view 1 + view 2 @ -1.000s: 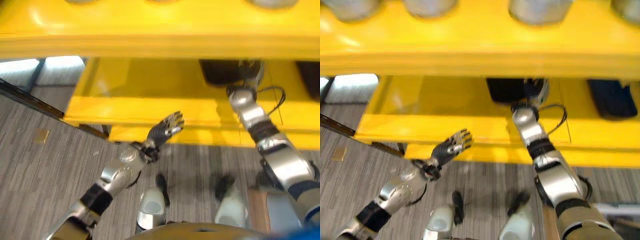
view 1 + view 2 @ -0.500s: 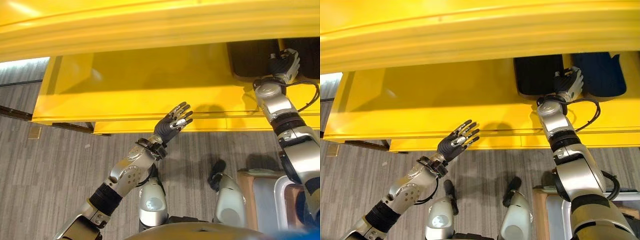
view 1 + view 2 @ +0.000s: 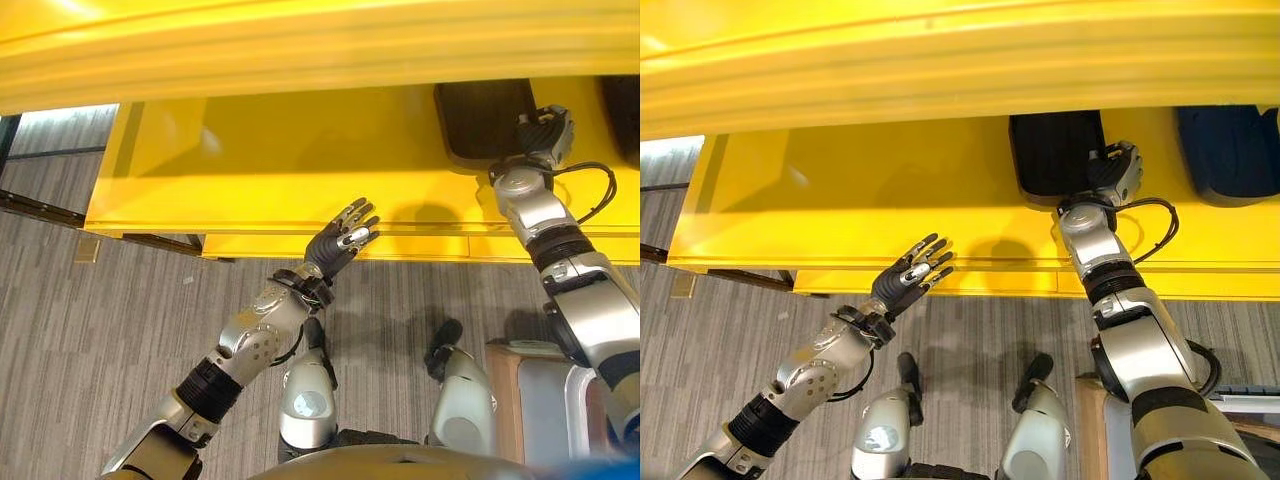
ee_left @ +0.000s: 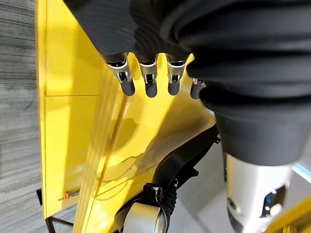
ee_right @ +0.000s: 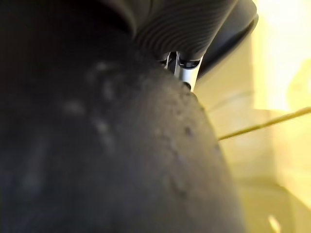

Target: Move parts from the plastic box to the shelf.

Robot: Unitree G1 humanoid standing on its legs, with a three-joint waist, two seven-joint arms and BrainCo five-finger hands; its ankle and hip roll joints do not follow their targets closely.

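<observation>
Your right hand (image 3: pixel 1114 172) has slid left along the yellow shelf (image 3: pixel 890 190) since half a second ago, and the black part (image 3: pixel 1056 155) went with it, so the placement looks nearly settled. That part lies flat on the shelf, your right hand at its right edge, touching; whether the fingers grip it, you can't tell. Your left hand (image 3: pixel 908 275) hovers spread wide, empty, just before the shelf's front edge.

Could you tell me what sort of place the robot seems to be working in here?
Probably a workshop or warehouse floor. A big yellow shelf holds black parts, one of them at the right hand. Grey floor lies below. The left hand hangs open at the shelf's front edge.
</observation>
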